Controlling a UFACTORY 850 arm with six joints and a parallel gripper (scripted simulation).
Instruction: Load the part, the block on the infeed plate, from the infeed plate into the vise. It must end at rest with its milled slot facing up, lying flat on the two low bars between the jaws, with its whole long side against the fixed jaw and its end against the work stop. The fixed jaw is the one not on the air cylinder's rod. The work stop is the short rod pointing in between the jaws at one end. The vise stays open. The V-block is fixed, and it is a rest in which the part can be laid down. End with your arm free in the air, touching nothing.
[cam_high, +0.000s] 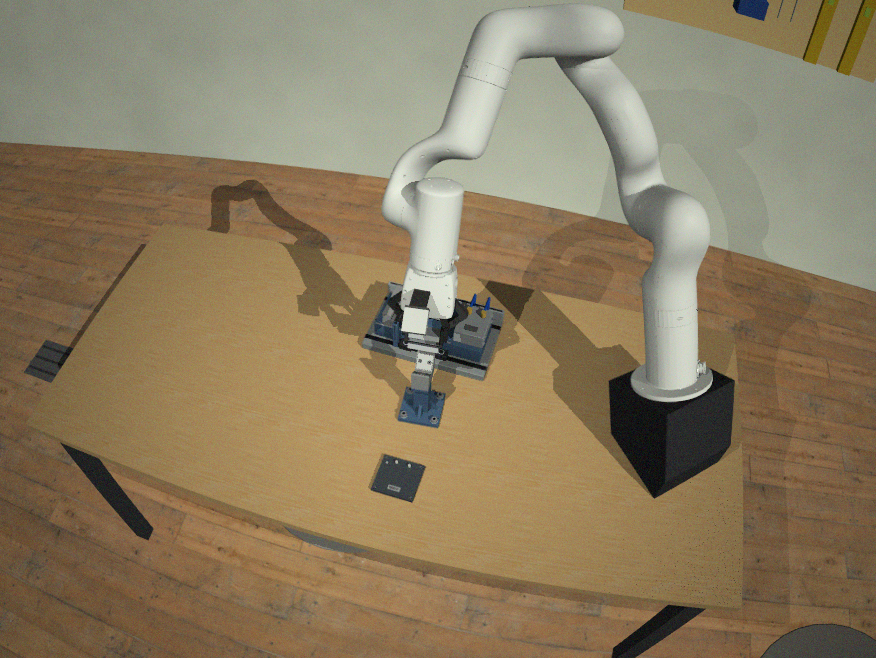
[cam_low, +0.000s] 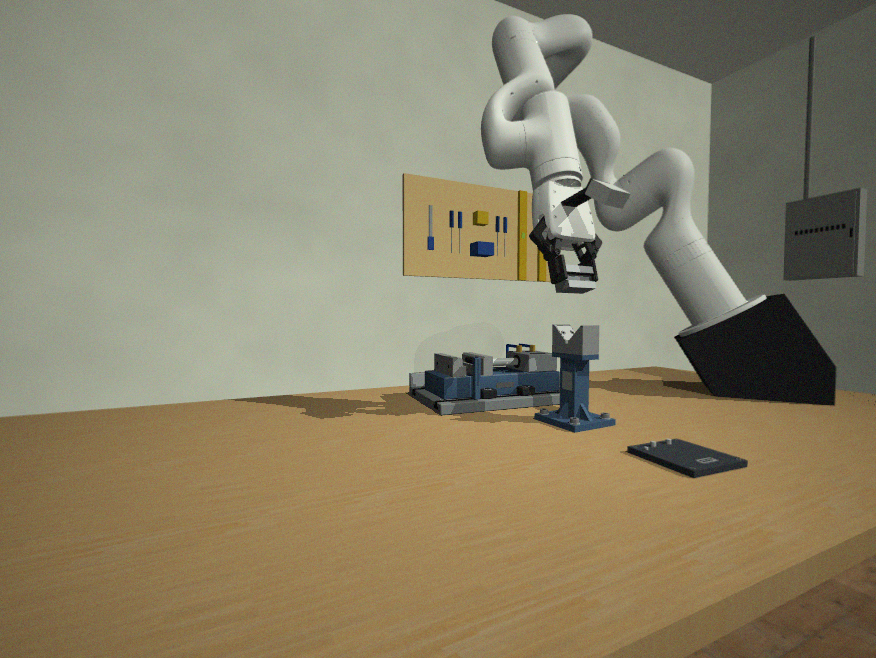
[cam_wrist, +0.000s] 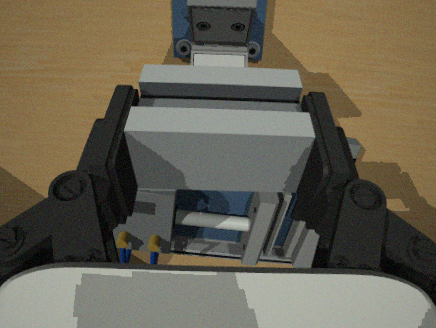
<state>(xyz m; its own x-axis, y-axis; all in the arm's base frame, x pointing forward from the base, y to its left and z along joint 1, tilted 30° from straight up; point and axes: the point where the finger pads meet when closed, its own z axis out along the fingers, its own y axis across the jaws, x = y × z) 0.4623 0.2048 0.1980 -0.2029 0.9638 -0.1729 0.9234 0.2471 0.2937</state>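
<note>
The gripper (cam_low: 575, 271) hangs in open air well above the V-block (cam_low: 575, 339) and vise (cam_low: 481, 382), clamped on the part (cam_wrist: 219, 148). The part is a plain grey block held crosswise between the black fingers; the infeed plate (cam_low: 686, 456) lies apart near the table edge.

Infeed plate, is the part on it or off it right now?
Off. The infeed plate lies bare; the gripper holds the part high above the V-block.

Pale walls, plank floor (cam_high: 141, 566), wooden table (cam_low: 283, 531), pegboard (cam_low: 460, 226), grey wall box (cam_low: 825, 233).
</note>
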